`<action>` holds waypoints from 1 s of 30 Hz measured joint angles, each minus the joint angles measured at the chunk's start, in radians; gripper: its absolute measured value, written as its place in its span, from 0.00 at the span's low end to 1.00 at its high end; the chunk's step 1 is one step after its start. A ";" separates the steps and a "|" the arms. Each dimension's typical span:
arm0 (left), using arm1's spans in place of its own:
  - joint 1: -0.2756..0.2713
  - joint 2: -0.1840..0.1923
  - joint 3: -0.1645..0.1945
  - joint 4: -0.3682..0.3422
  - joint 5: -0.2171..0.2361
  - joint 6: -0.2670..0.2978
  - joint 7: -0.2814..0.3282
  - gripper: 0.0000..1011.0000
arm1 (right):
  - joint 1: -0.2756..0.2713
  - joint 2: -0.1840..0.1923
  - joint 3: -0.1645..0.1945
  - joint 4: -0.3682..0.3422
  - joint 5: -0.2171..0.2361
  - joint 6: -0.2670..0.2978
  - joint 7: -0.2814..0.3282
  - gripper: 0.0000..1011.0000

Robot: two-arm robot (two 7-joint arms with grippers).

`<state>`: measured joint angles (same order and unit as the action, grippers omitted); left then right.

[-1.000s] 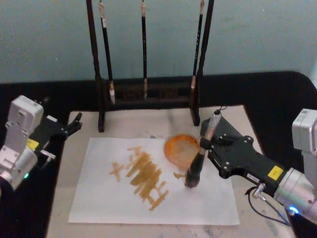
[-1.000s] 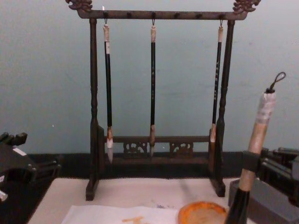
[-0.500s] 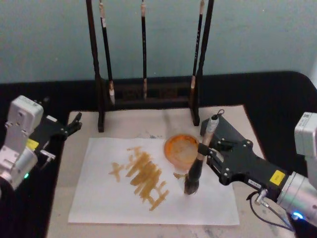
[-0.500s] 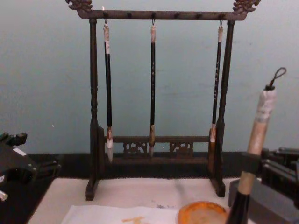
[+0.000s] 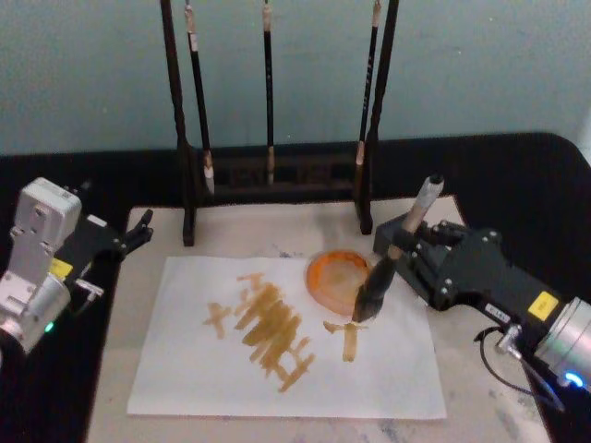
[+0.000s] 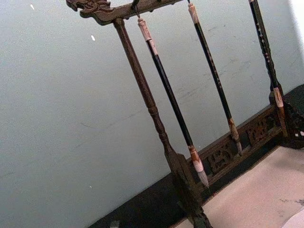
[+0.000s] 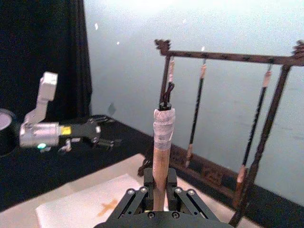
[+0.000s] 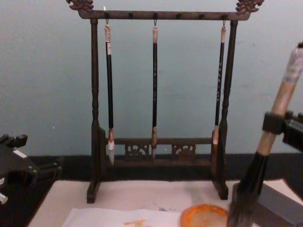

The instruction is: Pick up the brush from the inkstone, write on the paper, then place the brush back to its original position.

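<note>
1. The paper [image 5: 185, 369] lies flat on the felt mat [image 5: 113, 369], nearest the robot. It carries yellow-orange strokes [image 5: 270, 328] that cannot be read as any character.

2. The right gripper [image 5: 403, 247] is clamped on the handle of the brush [image 5: 419, 210]. The brush is tilted, with its bristles down at the paper's far right, just beside the inkstone [image 5: 332, 272]. Whether the tip touches the sheet cannot be told.

3. The step in hand appears to be the end of a stroke, ahead of the return to the inkstone. Hold the clamp firm. Raise the tip clear before travelling. Route it away from the wet strokes. Lower it gently onto the inkstone.

4. The left gripper [image 5: 137, 233] is parked off the mat's left edge; it is open.

5. Each arm bears a yellow label [image 5: 540, 305]; the print is illegible.

6. The rack [image 8: 155, 163] stands farthest back, with three thin brushes [image 8: 155, 85] hanging.
</note>
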<state>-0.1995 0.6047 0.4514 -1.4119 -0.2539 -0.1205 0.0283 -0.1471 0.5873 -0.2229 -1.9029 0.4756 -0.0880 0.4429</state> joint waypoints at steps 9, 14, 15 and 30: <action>0.000 0.000 0.000 0.000 0.000 0.000 0.000 1.00 | 0.044 -0.063 0.024 0.071 0.066 -0.020 -0.004 0.15; 0.000 0.000 0.000 0.000 0.000 0.000 0.000 1.00 | 0.078 -0.094 0.030 0.123 0.138 -0.009 0.010 0.15; 0.000 0.000 0.000 0.000 0.000 0.000 0.000 1.00 | 0.091 -0.104 0.030 0.142 0.165 0.000 0.015 0.15; 0.000 0.000 0.000 0.000 0.000 0.000 0.000 1.00 | 0.198 -0.180 0.038 0.330 0.408 0.087 0.003 0.15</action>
<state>-0.1995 0.6047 0.4514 -1.4120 -0.2539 -0.1205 0.0283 0.0508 0.4072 -0.1849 -1.5729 0.8835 -0.0013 0.4463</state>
